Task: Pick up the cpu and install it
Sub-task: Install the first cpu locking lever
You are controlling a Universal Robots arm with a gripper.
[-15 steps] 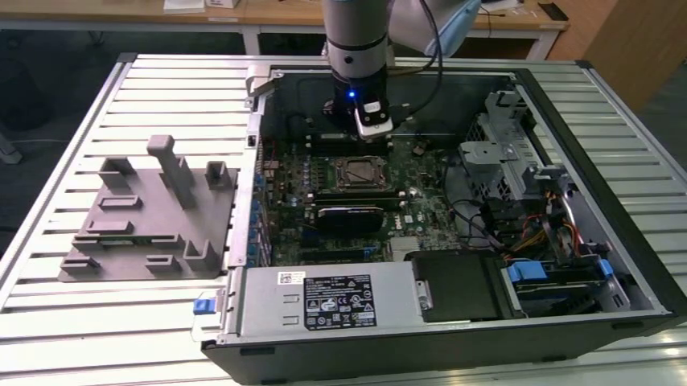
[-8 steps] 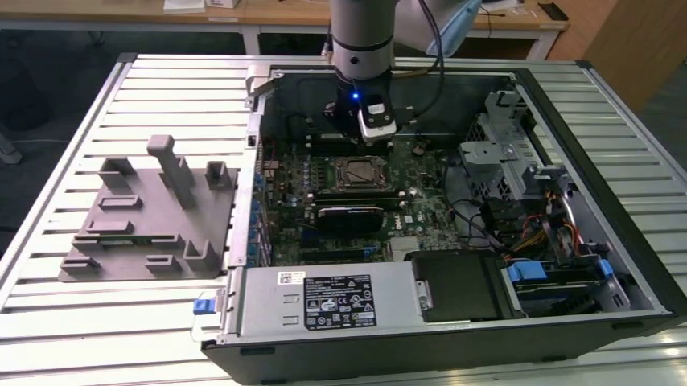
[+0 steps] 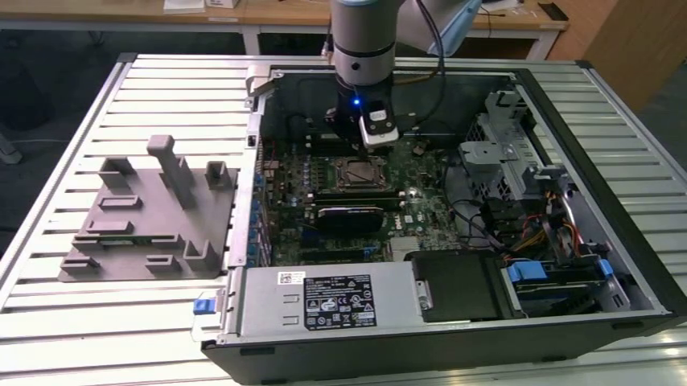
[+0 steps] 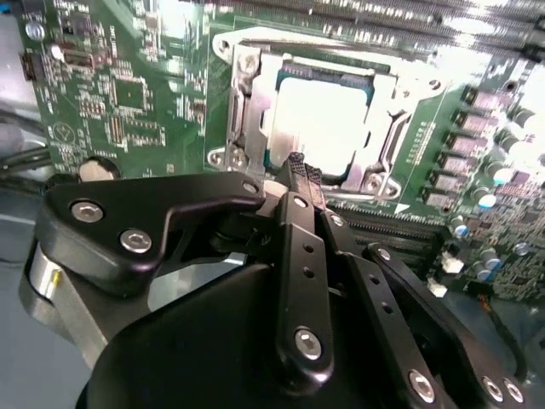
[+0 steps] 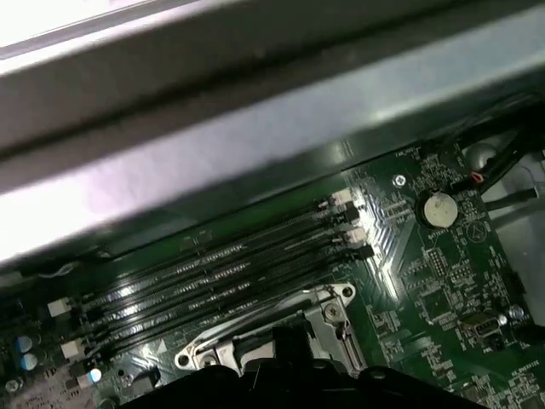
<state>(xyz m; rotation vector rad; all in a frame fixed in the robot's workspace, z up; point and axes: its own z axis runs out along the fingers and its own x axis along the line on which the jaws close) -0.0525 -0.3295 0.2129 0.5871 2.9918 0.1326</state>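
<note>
The cpu (image 4: 322, 118) lies flat inside the motherboard socket frame (image 4: 243, 111), its shiny silver top glaring under the light, with a thin dark rim around it. In the second wrist view my gripper (image 4: 300, 170) hangs just above the near edge of the socket. Its black fingers (image 4: 294, 247) are drawn together at the tips with nothing between them. In the exterior view the gripper (image 3: 359, 145) sits low inside the open computer case, right behind the socket frame (image 3: 359, 173). The first wrist view catches a corner of the socket frame (image 5: 328, 311).
The grey moulded fixture block (image 3: 150, 217) rests on the slatted table at the exterior view's left. Memory slots (image 5: 221, 273) and a coin battery (image 5: 438, 207) flank the socket. Drive cages and cables (image 3: 526, 185) crowd the case's right, and the power supply (image 3: 333, 301) is in front.
</note>
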